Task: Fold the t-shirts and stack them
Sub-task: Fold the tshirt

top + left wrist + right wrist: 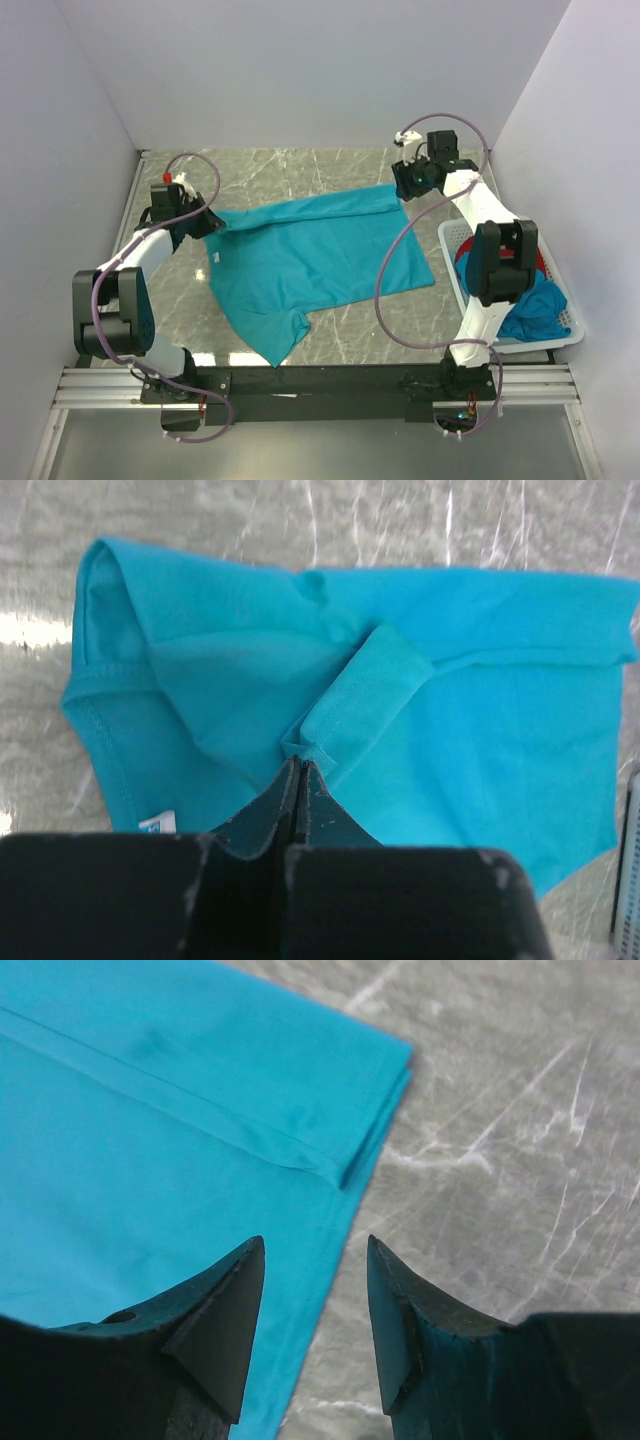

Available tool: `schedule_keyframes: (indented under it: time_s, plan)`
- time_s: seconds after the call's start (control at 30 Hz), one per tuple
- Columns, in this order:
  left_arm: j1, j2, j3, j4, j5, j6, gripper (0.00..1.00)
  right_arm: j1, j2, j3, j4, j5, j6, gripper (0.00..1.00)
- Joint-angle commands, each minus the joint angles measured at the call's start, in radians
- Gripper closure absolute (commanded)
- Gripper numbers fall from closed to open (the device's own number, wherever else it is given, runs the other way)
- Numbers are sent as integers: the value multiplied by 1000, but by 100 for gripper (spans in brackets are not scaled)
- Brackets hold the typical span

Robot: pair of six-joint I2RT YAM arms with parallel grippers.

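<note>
Dark fingers (pixel 298 780) of the left gripper (pixel 205 222) fill the bottom of the left wrist view, clenched together on a bunched fold of the teal t-shirt (pixel 315 255). That pinch sits at the shirt's left end, near the collar, which would pin that side so the cloth can be pulled flat or carried over in a fold.

The right gripper (pixel 315 1310) hangs just above the shirt's far right corner, its fingers released and standing apart with nothing between them. Below them lies the hemmed edge (pixel 345 1175), already doubled over on itself, with bare marbled tabletop (pixel 520 1110) beside it. Judged from this, the right arm is free of that corner while the left grips its own end.

The teal shirt lies spread across the middle of the tabletop, partly folded along its far edge, one sleeve trailing toward the near edge. At the right side a white basket (pixel 452 262) holds a red t-shirt (pixel 466 260) and a blue t-shirt (pixel 535 310), not yet folded.

A small white tag (pixel 158 823) shows at the shirt's edge in the left wrist view; its print is too small to read. No other writing is visible.
</note>
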Motion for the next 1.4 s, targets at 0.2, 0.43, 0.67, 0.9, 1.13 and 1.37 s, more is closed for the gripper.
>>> schedule_keyframes:
  time_s: [0.2,0.43,0.67,0.9,1.13,1.37]
  plan:
    - [-16,-43,-15,-61,54,53,98,10,-136,-51,-42,-129,68,47]
    - [-47,-26,-15,-117,25,76,97,28,-211,-100,-71,-181,81,48]
    - [-94,-12,-7,-229,7,123,57,76,-306,-125,-109,-249,104,48]
    - [-122,-125,-17,-204,-88,120,25,78,-346,-204,-76,-281,97,48]
    - [-124,208,259,-257,4,171,32,81,-342,-247,-71,-323,68,48]
    - [-150,336,368,-289,19,186,35,76,-333,-252,-79,-349,62,48]
